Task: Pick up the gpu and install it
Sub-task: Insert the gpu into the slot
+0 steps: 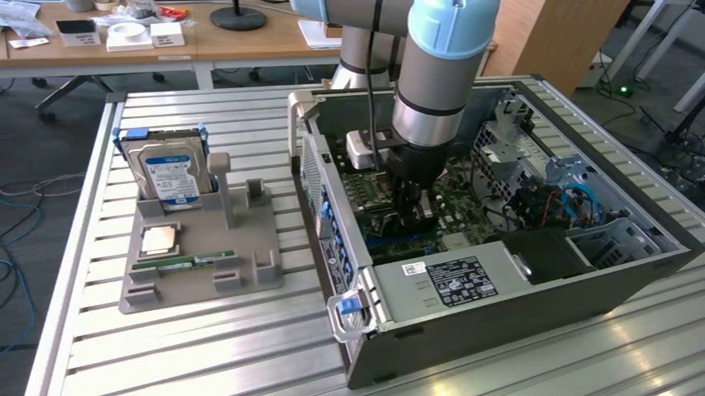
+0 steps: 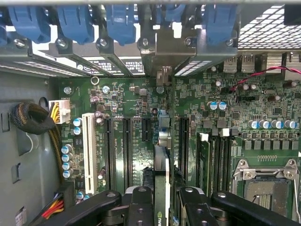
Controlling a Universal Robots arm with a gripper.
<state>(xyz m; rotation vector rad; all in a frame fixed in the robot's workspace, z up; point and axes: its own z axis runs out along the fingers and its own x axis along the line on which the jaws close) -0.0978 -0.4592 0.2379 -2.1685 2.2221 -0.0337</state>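
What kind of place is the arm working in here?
Probably a lab or office workshop: an open grey desktop computer case lies on a slatted metal bench, a grey parts holder sits beside it, and wooden desks stand behind.

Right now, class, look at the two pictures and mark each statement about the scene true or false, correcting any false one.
1. The hand is down inside the open computer case. True.
2. The gpu lies on the grey tray. False: it sits edge-on between the hand's fingers, over the motherboard.
3. The hard drive stands upright on the grey tray. True.
4. The RAM stick is inside the case. False: it lies flat on the tray.
5. The case stands at the exterior view's left of the tray. False: at its right.
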